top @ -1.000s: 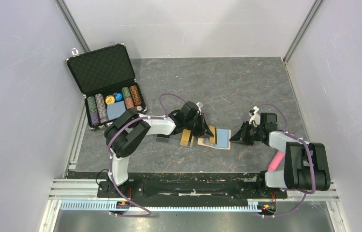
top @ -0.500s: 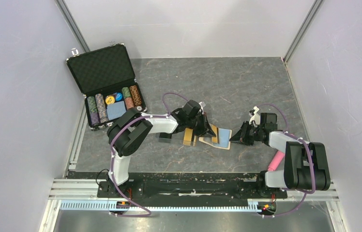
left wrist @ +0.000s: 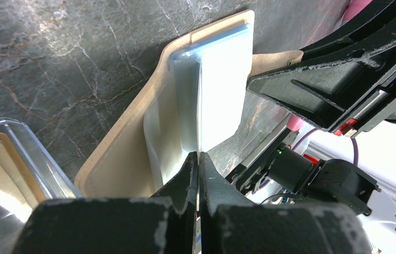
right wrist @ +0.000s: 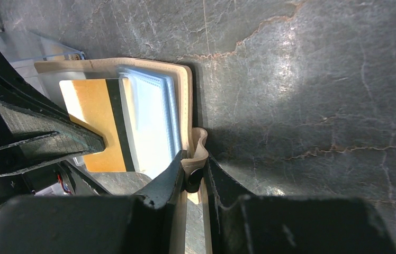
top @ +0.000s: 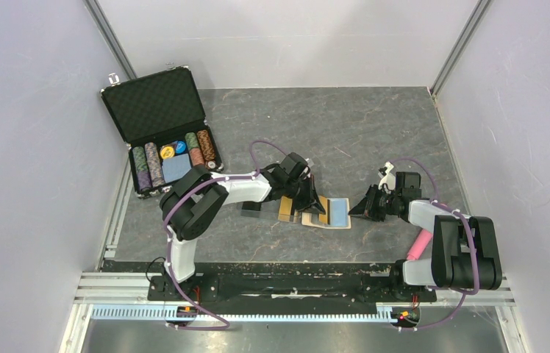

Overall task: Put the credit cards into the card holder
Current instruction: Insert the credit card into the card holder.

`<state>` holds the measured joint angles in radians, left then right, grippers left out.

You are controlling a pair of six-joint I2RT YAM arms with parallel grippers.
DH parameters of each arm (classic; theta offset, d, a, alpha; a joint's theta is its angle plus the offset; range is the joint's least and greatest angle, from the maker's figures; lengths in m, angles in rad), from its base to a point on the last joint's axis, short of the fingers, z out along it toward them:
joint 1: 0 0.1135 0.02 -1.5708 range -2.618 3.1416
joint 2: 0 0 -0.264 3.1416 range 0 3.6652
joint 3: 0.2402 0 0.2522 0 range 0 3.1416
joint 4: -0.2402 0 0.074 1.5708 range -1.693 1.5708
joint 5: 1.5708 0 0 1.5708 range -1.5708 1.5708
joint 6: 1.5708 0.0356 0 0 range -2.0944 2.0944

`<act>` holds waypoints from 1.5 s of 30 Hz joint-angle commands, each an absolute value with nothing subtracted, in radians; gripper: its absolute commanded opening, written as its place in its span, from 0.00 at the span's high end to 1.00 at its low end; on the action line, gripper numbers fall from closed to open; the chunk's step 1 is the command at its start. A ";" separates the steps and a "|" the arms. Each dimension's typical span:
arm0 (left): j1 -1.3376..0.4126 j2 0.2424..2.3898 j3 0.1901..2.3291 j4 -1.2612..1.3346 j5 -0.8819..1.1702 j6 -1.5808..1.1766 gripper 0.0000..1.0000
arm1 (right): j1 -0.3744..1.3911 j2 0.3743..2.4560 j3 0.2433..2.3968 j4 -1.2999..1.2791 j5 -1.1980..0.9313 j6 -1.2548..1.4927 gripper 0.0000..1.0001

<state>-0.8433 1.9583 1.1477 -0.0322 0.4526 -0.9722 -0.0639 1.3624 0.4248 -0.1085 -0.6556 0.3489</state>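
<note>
The tan card holder (top: 315, 219) lies open mid-table, its blue lining (top: 339, 211) facing up. My left gripper (top: 319, 207) is shut on the gold-orange credit card (right wrist: 91, 119), which has a black stripe, and holds it over the blue pockets (right wrist: 153, 121). In the left wrist view the card shows edge-on (left wrist: 200, 106) between the shut gripper (left wrist: 198, 160), above the wallet (left wrist: 127, 143). My right gripper (top: 356, 211) is shut on the wallet's snap tab (right wrist: 199, 145) at its right edge; the right wrist view shows the pinch (right wrist: 192, 174). A small dark rectangle (top: 251, 208), possibly the black card, lies left of the wallet.
A clear plastic sleeve (top: 285, 209) with a gold piece inside lies just left of the wallet, also in the left wrist view (left wrist: 10, 159). An open black foam-lined case (top: 162, 132) with poker chips stands at the back left. A pink object (top: 420, 241) lies by the right arm.
My left gripper has moved only slightly with the gold-orange card, staying over the wallet's pockets. The right gripper has stayed on the snap tab.
</note>
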 commanded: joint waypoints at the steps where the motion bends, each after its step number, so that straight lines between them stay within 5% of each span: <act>1: -0.860 1.960 1.180 -0.056 0.495 -0.941 0.98 | -0.063 1.380 0.389 -0.150 -0.612 0.329 1.00; 12: -0.876 2.032 1.268 -0.134 0.507 -0.927 0.97 | -0.063 1.378 0.388 -0.149 -0.617 0.329 1.00; 21: -0.888 2.022 1.363 -0.386 0.389 -0.803 0.54 | -0.063 1.380 0.390 -0.149 -0.617 0.329 1.00; 34: -0.916 2.072 1.531 -0.649 0.223 -0.661 0.47 | -0.064 1.382 0.391 -0.149 -0.617 0.328 1.00; 45: -0.941 2.174 1.635 -0.639 0.310 -0.648 0.48 | -0.064 1.384 0.390 -0.149 -0.620 0.325 1.00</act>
<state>-0.9218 2.1319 1.5784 -0.6434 0.2790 -0.7029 -0.0650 1.3640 0.4183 -0.1024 -0.6712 0.3489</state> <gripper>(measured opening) 0.530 0.145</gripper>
